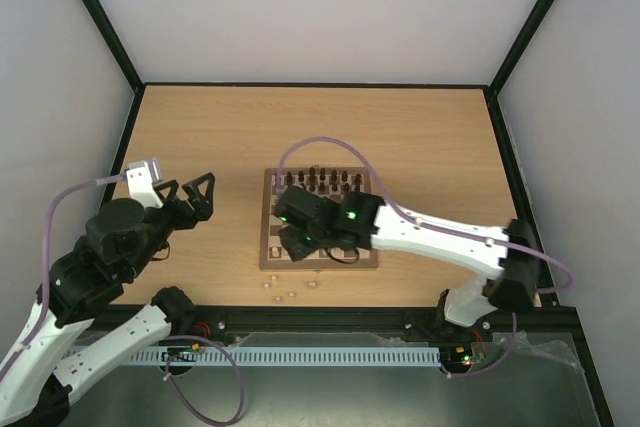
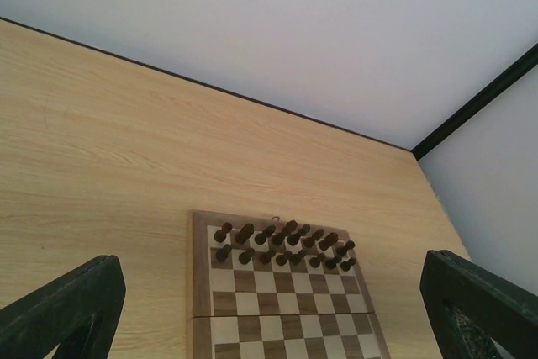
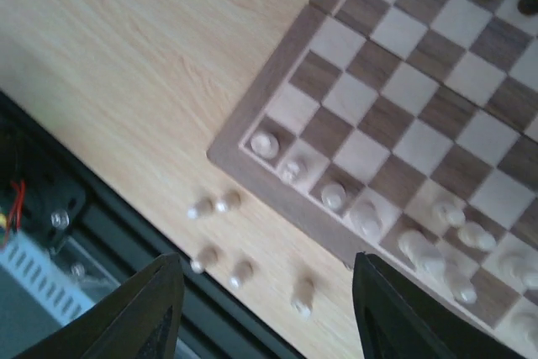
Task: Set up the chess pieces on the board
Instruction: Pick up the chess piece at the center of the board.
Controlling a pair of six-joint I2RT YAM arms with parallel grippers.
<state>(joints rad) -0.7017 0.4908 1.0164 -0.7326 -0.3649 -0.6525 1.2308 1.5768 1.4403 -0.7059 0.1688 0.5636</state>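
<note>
Status: my right pincer (image 3: 269,317) jaws apart, empty, over board (image 3: 280,75) corner | 5 pale pieces (image 3: 241,272) loose on tabletop (image 3: 126,56) | my left pincer (image 2: 269,317) spread wide

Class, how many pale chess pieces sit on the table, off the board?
5 pale chess pieces on the table by the corner of the board: two side by side nearest it, two nearer the table edge, one to their right. The right hand may hide more.

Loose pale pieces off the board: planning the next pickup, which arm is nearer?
Right. Its fingers hover above the board's near corner beside the loose pieces; the left fingers hang left of the board.
</note>
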